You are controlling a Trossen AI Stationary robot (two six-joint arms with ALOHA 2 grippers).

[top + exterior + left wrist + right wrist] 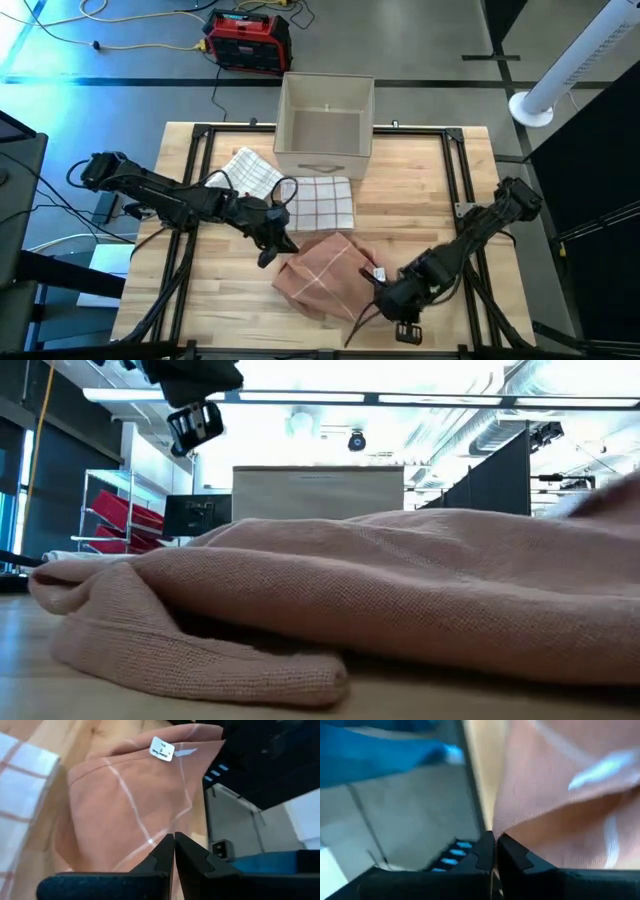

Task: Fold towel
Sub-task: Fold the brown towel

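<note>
The left gripper (272, 243) sits just off the pink towel's (325, 275) left edge, and its 2 fingers (161, 854) are pressed together with nothing between them in the left wrist view. The right gripper (385, 290) is at the towel's right edge, near the front of the table (420, 190); its fingers (485, 851) also meet tip to tip, with the cloth's edge right at the tips, though whether any fabric is pinched I cannot tell. The pink towel, crossed by thin pale lines, lies bunched and partly folded at the table's front centre, a small white tag (162, 748) showing near 1 corner. Behind it lie 2 white checked cloths (322, 200), side by side, just in front of an open beige box (324, 125) at the table's far edge.
</note>
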